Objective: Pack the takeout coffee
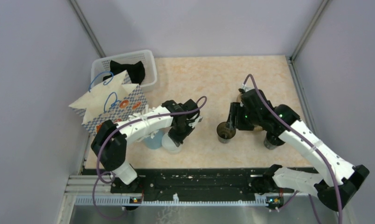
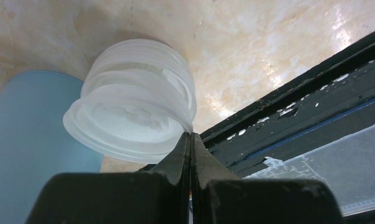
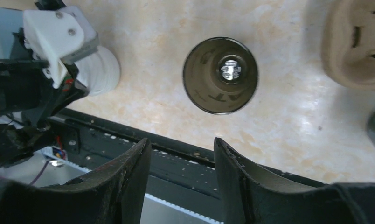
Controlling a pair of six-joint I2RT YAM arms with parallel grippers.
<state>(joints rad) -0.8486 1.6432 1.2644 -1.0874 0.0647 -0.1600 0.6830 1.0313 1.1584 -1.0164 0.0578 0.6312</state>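
So, left gripper [image 2: 190, 136]: the two black fingers are pressed flat together with no gap, their tips at the rim of the nearest lid. I cannot tell whether that thin edge is nipped between them.
Stack of lids [image 2: 134, 112]: translucent white, nested, sitting on the table [image 2: 269, 37] just beside the light blue cup [image 2: 31, 140], near the table's front edge.
Right gripper [image 3: 182, 144]: jaws part open and holding nothing, hanging above the table with the lidless cup beyond the fingertips.
Lidless cup [image 3: 220, 74]: dark, upright, open at the top with a bright glint at its bottom. It stands alone mid-table, apart from both grippers.
Takeout coffee [image 1: 271, 141]: a small dark cup standing on the table to the right of the lidless cup, close against the right arm's forearm, which hides part of it. Nothing grips it, and it is well apart from the bag.
Paper bag [image 1: 113, 105]: patterned, with blue handles, standing at the table's left side behind the left arm.
Basket [image 1: 150, 70]: white mesh, in the far left corner behind the bag, with something black inside.
Tan moulded tray [image 3: 358, 42]: lies at the right, near the right gripper, only partly in view.
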